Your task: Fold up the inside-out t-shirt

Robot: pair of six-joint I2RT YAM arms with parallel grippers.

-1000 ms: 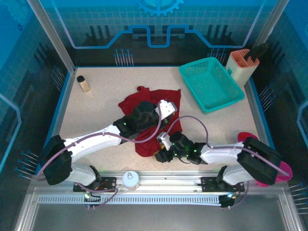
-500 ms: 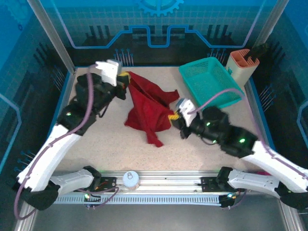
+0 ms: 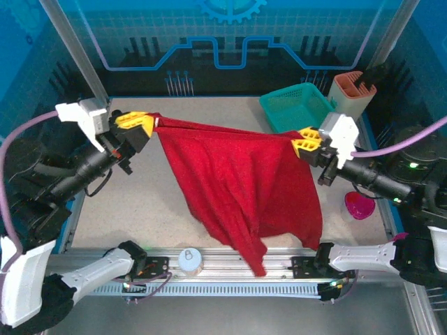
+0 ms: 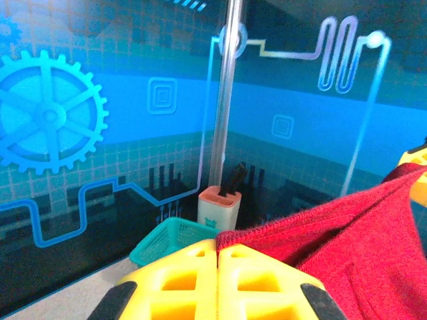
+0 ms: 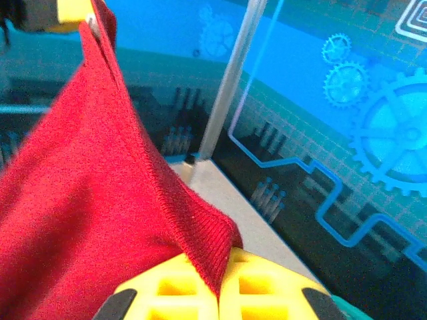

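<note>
Evidently this is the spreading step: the inside-out t-shirt (image 3: 241,185) hangs over the table (image 3: 150,199), stretched taut between the left gripper (image 3: 148,124) and the right gripper (image 3: 299,143), each clamped on a corner of its upper edge. Next it likely needs lowering flat, short of the teal basket (image 3: 290,105).

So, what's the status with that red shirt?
Left gripper, right gripper: both shut on the t-shirt. It hangs stretched between them. Teal basket sits behind it.

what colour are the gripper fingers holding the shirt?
Yellow fingers, pinching the dark red t-shirt; clearest in the left wrist view.
</note>
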